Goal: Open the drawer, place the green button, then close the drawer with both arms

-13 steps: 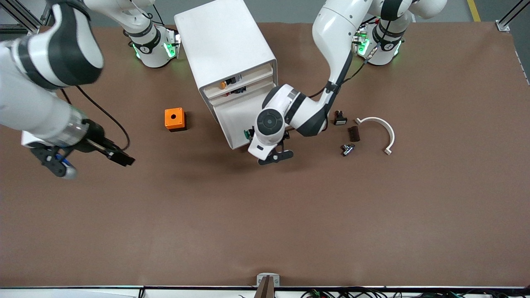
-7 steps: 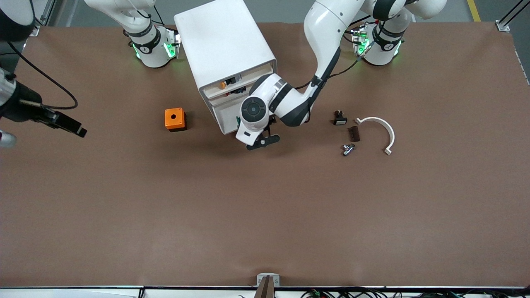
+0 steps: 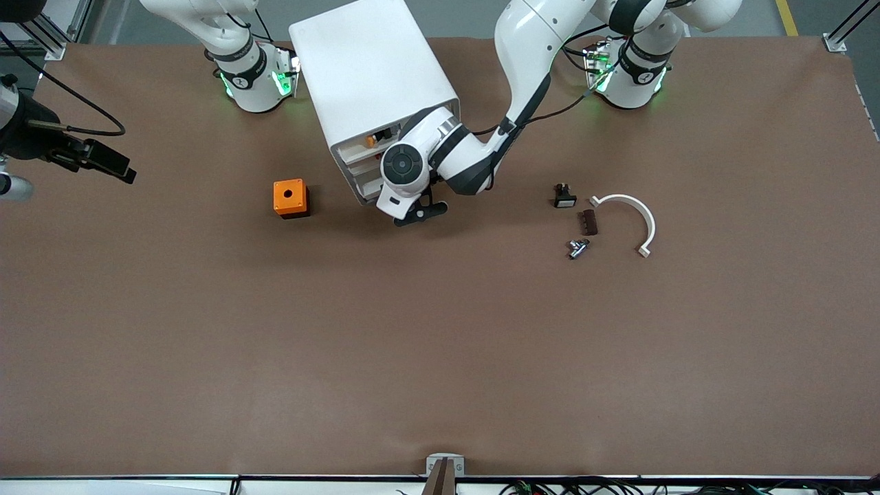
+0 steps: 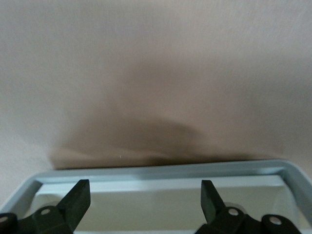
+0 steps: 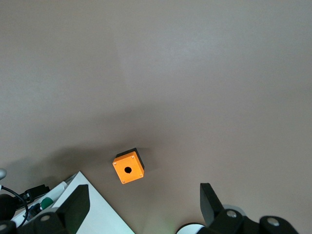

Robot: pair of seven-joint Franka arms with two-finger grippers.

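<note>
The left arm reaches from its base to the front of the tall white drawer cabinet (image 3: 371, 69), its wrist over the cabinet's six o'clock corner in the front view. Its end effector (image 4: 144, 197) is released, the two black fingers (image 4: 78, 200) spread wide above the pale rim of the bottom drawer (image 4: 161, 170), which looks only slightly out. The tiny green-capped push button does not show in the front view. It probably lies in that drawer under the wrist, and a green speck (image 5: 47, 200) at the cabinet's front in the right wrist view may be it.

The step appears to be closing the drawer. To do it well, the push should bear squarely on the front panel and run along the slide, toward eleven o'clock, with the fingers kept outside the rim so they are not trapped.

The right end effector (image 3: 127, 173) waits released over the brown table (image 3: 440, 344), at nine o'clock from the orange box with a hole (image 3: 289, 198).
</note>
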